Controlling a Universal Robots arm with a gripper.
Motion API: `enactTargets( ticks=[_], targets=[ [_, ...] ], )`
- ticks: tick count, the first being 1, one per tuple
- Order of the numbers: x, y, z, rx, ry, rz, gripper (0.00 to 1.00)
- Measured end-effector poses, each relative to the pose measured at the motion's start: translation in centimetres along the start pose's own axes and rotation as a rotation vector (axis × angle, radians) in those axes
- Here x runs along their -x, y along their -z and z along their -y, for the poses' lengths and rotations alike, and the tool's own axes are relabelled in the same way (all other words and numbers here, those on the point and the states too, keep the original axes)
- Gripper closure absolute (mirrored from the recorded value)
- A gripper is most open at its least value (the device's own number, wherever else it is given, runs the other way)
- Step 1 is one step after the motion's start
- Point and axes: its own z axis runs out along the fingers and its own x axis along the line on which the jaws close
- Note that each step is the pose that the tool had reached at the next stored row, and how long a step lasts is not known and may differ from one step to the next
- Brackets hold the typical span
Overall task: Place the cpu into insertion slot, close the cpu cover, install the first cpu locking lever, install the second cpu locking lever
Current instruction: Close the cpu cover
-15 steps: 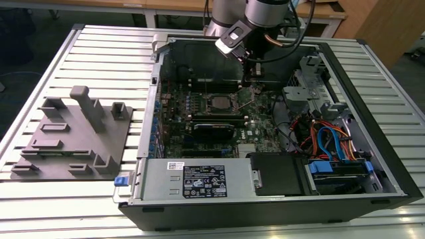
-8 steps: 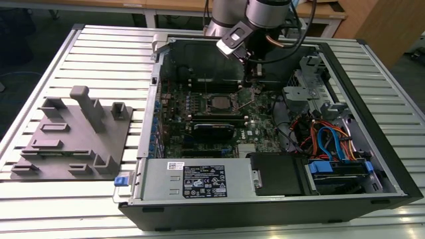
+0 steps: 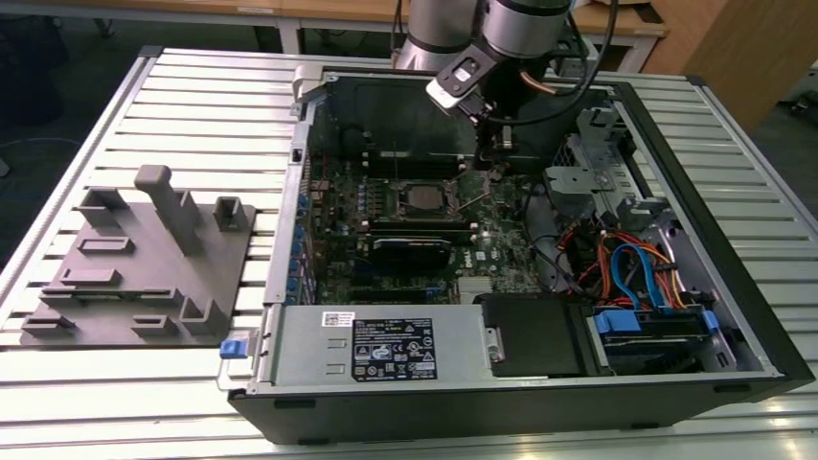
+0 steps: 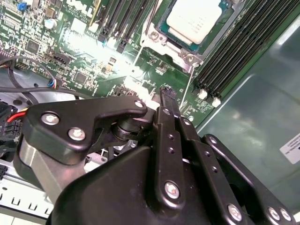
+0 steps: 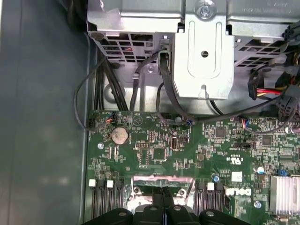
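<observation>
**A:** Position of the chip (image 4: 194,18)?

**B:** Seated in the socket (image 3: 395,197) on the green board (image 5: 140,126), silver top facing up. Not framed by the metal cover (image 4: 166,47), standing open beside it.

**A:** And at the socket's corners?

**B:** Flanked by 2 thin wire levers (image 4: 137,55), both pointing toward the tool. Possibly unlatched, but too thin to judge.

**A:** State of the tool?

**B:** Shown as a gripper (image 4: 165,91) hanging low over the board, just beside the socket on the exterior view's right. Drawn narrow, with fingers (image 5: 158,208) pressed together and nothing visible between them. Not touching the chip.

**A:** Surroundings?

**B:** Enclosed by an open computer case (image 3: 715,316) lying on a slatted table (image 3: 128,402). Accompanied by a grey fixture (image 3: 141,278) on the exterior view's left, well apart from the board. Bordered by long black memory slots (image 4: 243,42) beside the socket.
</observation>
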Motion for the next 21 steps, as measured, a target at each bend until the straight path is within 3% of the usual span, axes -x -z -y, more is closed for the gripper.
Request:
enactTargets(
  ticks=[6,21],
  targets=[
    [0.01,-0.17,-0.56,0.0,0.0,-0.0001,0.9],
    [0.02,-0.3,-0.88,0.0,0.0,-0.0001,0.9]
  ],
)
